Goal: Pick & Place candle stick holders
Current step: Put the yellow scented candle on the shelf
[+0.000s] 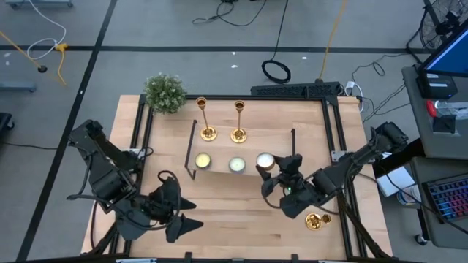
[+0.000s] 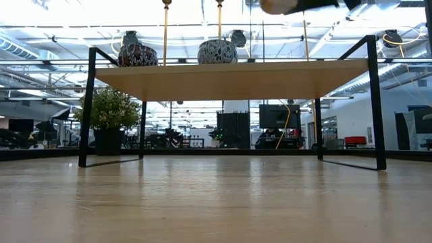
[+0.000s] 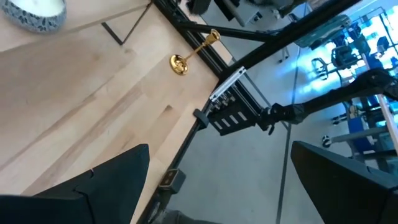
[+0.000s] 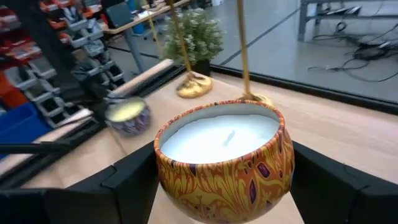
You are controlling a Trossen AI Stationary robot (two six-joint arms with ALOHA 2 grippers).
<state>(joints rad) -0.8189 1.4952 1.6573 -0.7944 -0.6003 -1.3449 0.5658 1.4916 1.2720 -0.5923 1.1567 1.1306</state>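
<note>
- Two gold candle stick holders (image 1: pixel 207 120) stand upright on the wooden shelf (image 1: pixel 211 150), in the upper middle of the high view, side by side near the little green plant (image 1: pixel 164 93).
- A third candle stick holder (image 1: pixel 314 220) stands upright on the surface (image 1: pixel 234 219), at the lower right of the high view, just beside the right arm.
- They are shiny metal, so they look hard and stiff and will not bend. They look slippery too.
- Each has a long thin stem and a wide round foot, so I think it will tip over easily.
- The best place to grab is the thin stem, near the middle. A tight squeeze is needed so it does not slide.
- The right hand (image 4: pixel 217 180) is not on a holder. Its fingers are clamped on a round candle tin (image 4: pixel 224 158) with orange swirls.
- The left hand (image 1: pixel 186 223) waits at the lower left, fingers wide apart, holding nothing.
</note>
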